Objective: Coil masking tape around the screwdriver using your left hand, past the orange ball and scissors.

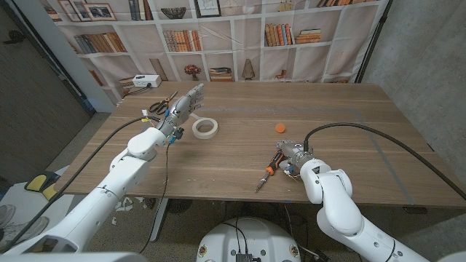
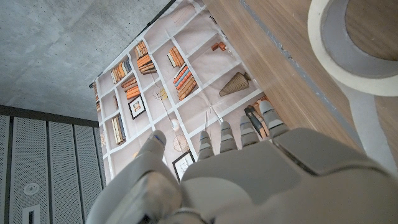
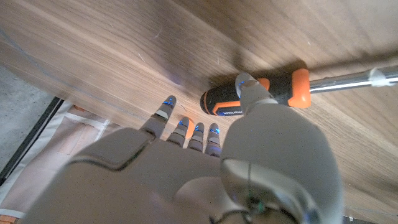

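The masking tape roll (image 1: 205,128) (image 2: 344,55) lies flat on the wooden table (image 1: 328,109), left of middle. My left hand (image 1: 183,108) (image 2: 249,174) hovers just left of the roll, its fingers apart and holding nothing. The screwdriver (image 1: 270,169) (image 3: 273,93), with a black and orange handle, lies near the front edge with its tip toward me. My right hand (image 1: 295,156) (image 3: 205,168) sits against the handle's right side; its thumb lies over the handle and its fingers stretch out apart. The orange ball (image 1: 281,127) rests right of the roll, behind the screwdriver. Scissors (image 1: 167,101) lie left of my left hand.
A white box (image 1: 145,81) stands at the table's back left corner, with small items near the scissors. A bookshelf backdrop (image 1: 218,36) hangs behind the table. Bare wood stretches across the right half and the far side.
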Action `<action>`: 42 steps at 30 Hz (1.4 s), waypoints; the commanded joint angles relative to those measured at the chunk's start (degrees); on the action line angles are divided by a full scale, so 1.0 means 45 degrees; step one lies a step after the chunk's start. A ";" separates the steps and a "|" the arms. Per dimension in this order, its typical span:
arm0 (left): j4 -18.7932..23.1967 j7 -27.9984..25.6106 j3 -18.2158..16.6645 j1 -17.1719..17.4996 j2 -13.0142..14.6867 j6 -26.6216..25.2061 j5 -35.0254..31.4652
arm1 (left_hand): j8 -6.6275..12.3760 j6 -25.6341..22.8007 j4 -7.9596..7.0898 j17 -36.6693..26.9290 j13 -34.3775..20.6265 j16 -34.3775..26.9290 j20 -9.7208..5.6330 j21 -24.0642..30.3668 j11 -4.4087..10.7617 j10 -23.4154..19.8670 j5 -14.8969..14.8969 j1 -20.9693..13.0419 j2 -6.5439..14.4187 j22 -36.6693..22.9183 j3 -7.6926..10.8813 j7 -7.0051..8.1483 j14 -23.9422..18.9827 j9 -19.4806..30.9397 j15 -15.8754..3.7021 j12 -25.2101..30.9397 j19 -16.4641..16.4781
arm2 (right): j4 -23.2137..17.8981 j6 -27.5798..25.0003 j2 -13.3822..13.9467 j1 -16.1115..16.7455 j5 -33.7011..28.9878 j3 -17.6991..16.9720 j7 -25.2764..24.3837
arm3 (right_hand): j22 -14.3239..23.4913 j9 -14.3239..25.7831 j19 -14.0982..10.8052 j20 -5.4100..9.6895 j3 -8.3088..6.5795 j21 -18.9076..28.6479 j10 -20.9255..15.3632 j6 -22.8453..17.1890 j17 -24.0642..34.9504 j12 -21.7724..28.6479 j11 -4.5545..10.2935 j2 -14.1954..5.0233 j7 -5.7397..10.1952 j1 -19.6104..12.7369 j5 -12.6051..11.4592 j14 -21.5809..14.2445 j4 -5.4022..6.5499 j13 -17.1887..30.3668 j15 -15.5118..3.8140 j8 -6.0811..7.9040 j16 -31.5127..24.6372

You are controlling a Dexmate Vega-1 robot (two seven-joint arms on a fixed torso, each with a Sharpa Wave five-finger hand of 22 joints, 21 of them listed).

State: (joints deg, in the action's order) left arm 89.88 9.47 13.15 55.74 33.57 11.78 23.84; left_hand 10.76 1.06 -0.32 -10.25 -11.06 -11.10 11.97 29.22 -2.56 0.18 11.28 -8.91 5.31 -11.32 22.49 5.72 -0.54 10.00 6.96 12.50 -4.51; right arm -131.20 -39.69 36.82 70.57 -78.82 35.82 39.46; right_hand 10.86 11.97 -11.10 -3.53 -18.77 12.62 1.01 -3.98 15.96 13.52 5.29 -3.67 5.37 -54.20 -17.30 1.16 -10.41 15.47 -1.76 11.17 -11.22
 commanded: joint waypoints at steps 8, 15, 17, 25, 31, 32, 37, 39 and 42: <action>-0.0285 0.0368 -0.0019 -0.0154 -0.0033 -0.0103 0.0462 | -0.0073 0.0152 -0.0046 -0.0038 -0.0042 -0.0098 0.0058 -0.0021 -0.0003 0.0128 0.0095 0.0135 -0.0049 -0.0038 -0.0066 0.0073 -0.0204 0.0063 -0.0038 -0.0030 0.0103 | -0.0214 0.4297 0.0482 0.0837 0.1511 -0.1544 -0.1539 | 0.0001 -0.0062 -0.1102 0.0715 -0.0090 0.0351 -0.3492 -0.3405 -0.0600 0.0554 0.1609 -0.0276 0.1591 -0.3050 0.0634 -0.1575 0.0172 -0.0305 -0.2113 0.1073 -0.0691; -0.0289 0.0372 -0.0076 -0.0106 -0.0028 -0.0158 0.0589 | -0.0066 0.0162 -0.0054 -0.0037 -0.0043 -0.0140 0.0060 -0.0027 0.0008 0.0130 0.0102 0.0153 -0.0058 -0.0039 -0.0078 0.0086 -0.0358 0.0063 -0.0141 -0.0033 0.0128 | 0.0213 0.4636 0.0301 0.0429 0.1688 -0.1346 -0.1081 | 0.0058 -0.0141 -0.2593 0.1114 0.0284 0.0903 -0.4731 -0.5009 -0.0573 0.0304 0.1446 -0.0384 0.1560 -0.4448 0.1019 -0.3527 0.0234 -0.0535 -0.2534 0.1049 -0.1403; -0.0301 0.0376 -0.0059 -0.0136 -0.0032 -0.0164 0.0578 | -0.0066 0.0171 -0.0056 -0.0036 -0.0043 -0.0145 0.0060 -0.0028 0.0019 0.0115 0.0104 0.0158 -0.0061 -0.0040 -0.0081 0.0092 -0.0386 0.0063 -0.0185 -0.0028 0.0137 | 0.0340 0.4551 0.0200 0.0204 0.1536 -0.1237 -0.0568 | 0.0075 -0.0143 -0.2729 0.1068 0.0526 0.0974 -0.4937 -0.5356 -0.0510 0.0310 0.1304 -0.0356 0.1421 -0.4251 0.1084 -0.3801 0.0390 -0.0546 -0.2511 0.1079 -0.1537; -0.0389 0.0433 0.0069 -0.0339 -0.0084 -0.0245 0.0543 | -0.0061 0.0181 -0.0060 -0.0035 -0.0044 -0.0153 0.0061 -0.0030 0.0028 0.0138 0.0109 0.0169 -0.0068 -0.0041 -0.0088 0.0101 -0.0454 0.0063 -0.0193 -0.0038 0.0163 | 0.1333 0.4102 -0.0298 -0.0658 0.0465 -0.0737 0.1830 | 0.0099 -0.0147 -0.2919 0.0805 0.1002 0.1096 -0.5517 -0.6052 -0.0378 0.0360 0.1126 -0.0476 0.1237 -0.3767 0.1149 -0.4315 0.0683 -0.0551 -0.2434 0.1121 -0.1821; -0.0452 0.0460 0.0139 -0.0469 -0.0090 -0.0336 0.0517 | -0.0055 0.0181 -0.0064 -0.0034 -0.0044 -0.0165 0.0061 -0.0029 0.0037 0.0153 0.0114 0.0177 -0.0070 -0.0043 -0.0093 0.0105 -0.0523 0.0063 -0.0179 -0.0045 0.0187 | 0.1661 0.3743 -0.0477 -0.0680 0.0191 -0.0769 0.2084 | 0.0094 -0.0146 -0.2798 0.0486 0.1619 0.1071 -0.4827 -0.5143 -0.0363 -0.0059 0.0389 -0.0050 0.0851 -0.2624 0.1014 -0.4557 0.1059 -0.0556 -0.2064 0.0507 -0.1779; -0.0476 0.0475 0.0155 -0.0499 -0.0101 -0.0342 0.0519 | -0.0054 0.0180 -0.0065 -0.0034 -0.0044 -0.0165 0.0061 -0.0029 0.0036 0.0157 0.0115 0.0178 -0.0070 -0.0043 -0.0094 0.0107 -0.0529 0.0063 -0.0183 -0.0047 0.0193 | 0.1675 0.3738 -0.0471 -0.0646 0.0164 -0.0779 0.1930 | 0.0094 -0.0144 -0.2796 0.0469 0.1656 0.1070 -0.4728 -0.5089 -0.0359 -0.0103 0.0325 -0.0028 0.0828 -0.2538 0.0997 -0.4531 0.1090 -0.0555 -0.2043 0.0472 -0.1757; -0.0627 0.0545 0.0227 -0.0667 -0.0149 -0.0353 0.0514 | -0.0050 0.0185 -0.0070 -0.0033 -0.0045 -0.0171 0.0062 -0.0031 0.0038 0.0169 0.0120 0.0188 -0.0071 -0.0044 -0.0098 0.0119 -0.0591 0.0063 -0.0180 -0.0052 0.0217 | 0.1614 0.3971 -0.0305 -0.0376 0.0825 -0.1067 0.0836 | 0.0128 -0.0144 -0.3801 0.0636 0.1723 0.1527 -0.6358 -0.6675 0.0320 0.0437 0.0521 -0.0459 0.0809 -0.2580 0.0782 -0.7195 0.0917 -0.0510 -0.2349 0.0854 -0.3231; -0.0698 0.0571 0.0242 -0.0710 -0.0168 -0.0336 0.0522 | -0.0054 0.0199 -0.0071 -0.0033 -0.0045 -0.0167 0.0062 -0.0031 0.0037 0.0161 0.0121 0.0191 -0.0071 -0.0045 -0.0100 0.0113 -0.0595 0.0063 -0.0171 -0.0048 0.0224 | 0.1589 0.4202 -0.0166 -0.0235 0.1275 -0.1218 0.0188 | 0.0210 -0.0148 -0.4097 0.0582 0.1880 0.1762 -0.7235 -0.7690 0.0924 0.0746 0.0588 -0.0491 0.0935 -0.2614 0.0767 -0.8003 0.0796 -0.0466 -0.2359 0.1112 -0.3980; -0.0761 0.0585 0.0254 -0.0745 -0.0180 -0.0327 0.0527 | -0.0051 0.0202 -0.0074 -0.0033 -0.0046 -0.0163 0.0063 -0.0033 0.0046 0.0178 0.0124 0.0196 -0.0071 -0.0046 -0.0102 0.0117 -0.0611 0.0063 -0.0171 -0.0055 0.0235 | 0.1560 0.4639 0.0173 0.0030 0.1667 -0.1346 -0.1152 | 0.0407 -0.0173 -0.4762 0.1128 0.1863 0.2383 -0.9398 -1.0305 0.2180 0.1566 0.0486 -0.0966 0.0817 -0.3018 0.0853 -0.9962 0.0586 -0.0377 -0.2485 0.1774 -0.5559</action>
State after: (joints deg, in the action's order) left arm 87.50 11.66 13.82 53.36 33.06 10.41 26.22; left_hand 10.76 1.58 -0.56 -10.25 -11.05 -11.49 12.17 29.22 -2.05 0.68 11.28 -8.46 4.85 -11.31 22.25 6.25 -2.99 10.00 6.14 12.31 -3.90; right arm -125.12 -21.63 35.57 68.64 -75.64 31.11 43.48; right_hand 11.92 11.00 -30.25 0.02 -10.18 21.34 -32.49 -34.43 22.08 17.46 9.42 -5.49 15.50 -65.67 -13.54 -35.78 -7.08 12.87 -1.09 14.21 -31.34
